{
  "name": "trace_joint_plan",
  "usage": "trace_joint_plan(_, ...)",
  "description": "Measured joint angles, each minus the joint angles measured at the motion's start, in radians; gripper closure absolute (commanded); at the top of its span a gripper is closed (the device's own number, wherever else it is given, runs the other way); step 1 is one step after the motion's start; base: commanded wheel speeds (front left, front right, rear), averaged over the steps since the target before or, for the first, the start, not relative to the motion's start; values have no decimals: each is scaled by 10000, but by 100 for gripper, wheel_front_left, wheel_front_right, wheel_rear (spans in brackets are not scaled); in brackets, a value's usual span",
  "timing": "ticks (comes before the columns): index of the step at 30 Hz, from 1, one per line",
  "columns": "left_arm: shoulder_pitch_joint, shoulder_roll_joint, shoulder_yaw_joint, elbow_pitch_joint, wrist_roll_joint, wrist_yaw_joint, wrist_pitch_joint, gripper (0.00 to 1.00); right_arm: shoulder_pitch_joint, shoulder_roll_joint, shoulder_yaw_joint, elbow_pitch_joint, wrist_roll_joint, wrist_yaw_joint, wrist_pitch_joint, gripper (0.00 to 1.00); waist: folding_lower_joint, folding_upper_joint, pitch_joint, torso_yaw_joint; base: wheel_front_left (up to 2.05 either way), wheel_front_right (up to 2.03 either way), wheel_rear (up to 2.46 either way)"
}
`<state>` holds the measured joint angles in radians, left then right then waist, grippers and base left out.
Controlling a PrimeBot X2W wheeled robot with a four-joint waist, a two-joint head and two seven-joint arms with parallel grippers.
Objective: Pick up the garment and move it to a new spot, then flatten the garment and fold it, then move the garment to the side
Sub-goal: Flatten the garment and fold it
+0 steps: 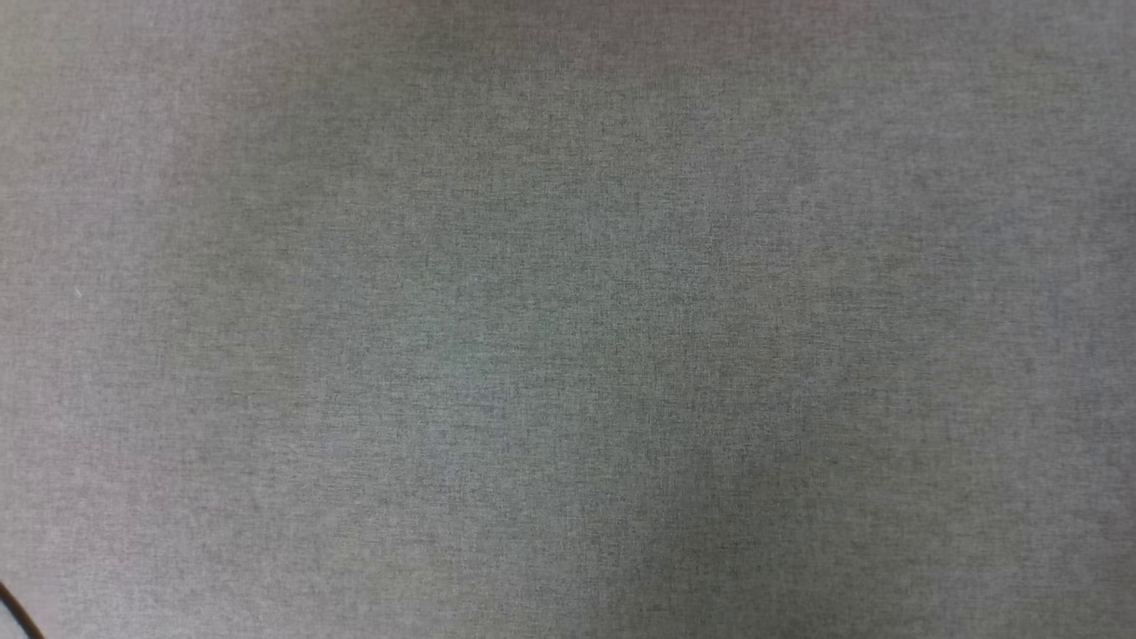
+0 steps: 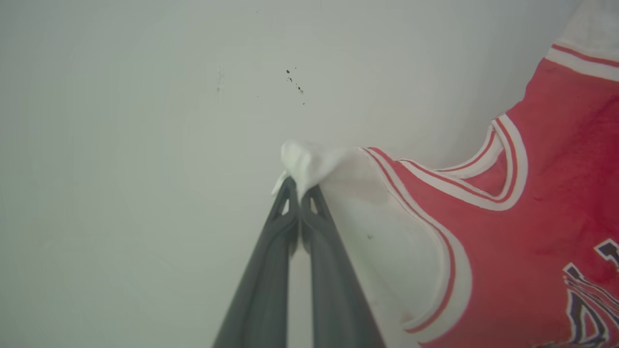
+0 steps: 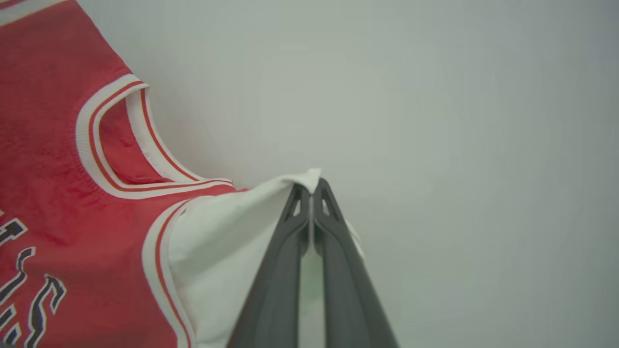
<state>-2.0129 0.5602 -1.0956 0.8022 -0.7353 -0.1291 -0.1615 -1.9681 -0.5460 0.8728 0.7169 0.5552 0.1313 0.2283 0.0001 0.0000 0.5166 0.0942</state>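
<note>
The garment (image 2: pixel 522 217) is a red jersey shirt with white sleeves, striped trim and black white-outlined letters, hanging spread between my two grippers. In the left wrist view my left gripper (image 2: pixel 301 186) is shut on the bunched white edge of one sleeve, the red body stretching off to the right. In the right wrist view my right gripper (image 3: pixel 311 189) is shut on the white edge of the other sleeve, with the garment (image 3: pixel 58 193) running off to the left. The neckline with its striped collar (image 3: pixel 116 145) faces both wrist cameras.
The head view looks down on a grey woven tabletop (image 1: pixel 568 319), with a thin dark cable (image 1: pixel 16 612) at its lower left corner. Behind the shirt in both wrist views is a plain pale wall (image 2: pixel 145 145) with a few small dark specks in the left one.
</note>
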Motion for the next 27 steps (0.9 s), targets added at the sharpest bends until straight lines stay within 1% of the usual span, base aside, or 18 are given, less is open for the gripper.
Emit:
trace_joint_plan(5, 348, -65, -495, 316, -221, 0, -360, 100, 196, 140, 683, 537, 370, 0, -527, 100, 0, 0, 111, 32, 0, 0, 0)
trace_joint_plan(12, 1592, -46, -1024, 495, -782, 0, -759, 100, 1541, 418, 1557, 980, 1269, 0, -1329, 100, 0, 0, 22, -50, 0, 0, 0)
trace_joint_plan(16, 2739, -35, -1114, 408, -1137, 0, -924, 100, 2583, 516, 1941, 1131, 1871, 0, -1827, 100, 0, 0, -196, -101, 0, 0, 0)
trace_joint_plan(21, 4556, 115, -928, -27, -1285, 56, -986, 100, 3862, 464, 2637, 851, 2516, 0, -2336, 100, 0, 0, -554, -144, 0, 0, 0)
trace_joint_plan(23, 5445, 307, -623, -464, -1198, 278, -988, 100, 4440, 336, 2976, 646, 2727, 0, -2506, 100, 0, 0, -734, -167, 0, 0, 0)
trace_joint_plan(24, 5922, 397, -541, -700, -1197, 288, -1001, 100, 4755, 228, 3110, 545, 2824, 0, -2631, 100, 0, 0, -838, -175, 0, 0, 0)
trace_joint_plan(27, 7558, 625, -286, -1461, -1024, 635, -999, 100, 5668, -25, 3419, 219, 3191, 0, -2876, 100, -1, 0, -1171, -215, 0, 0, 0)
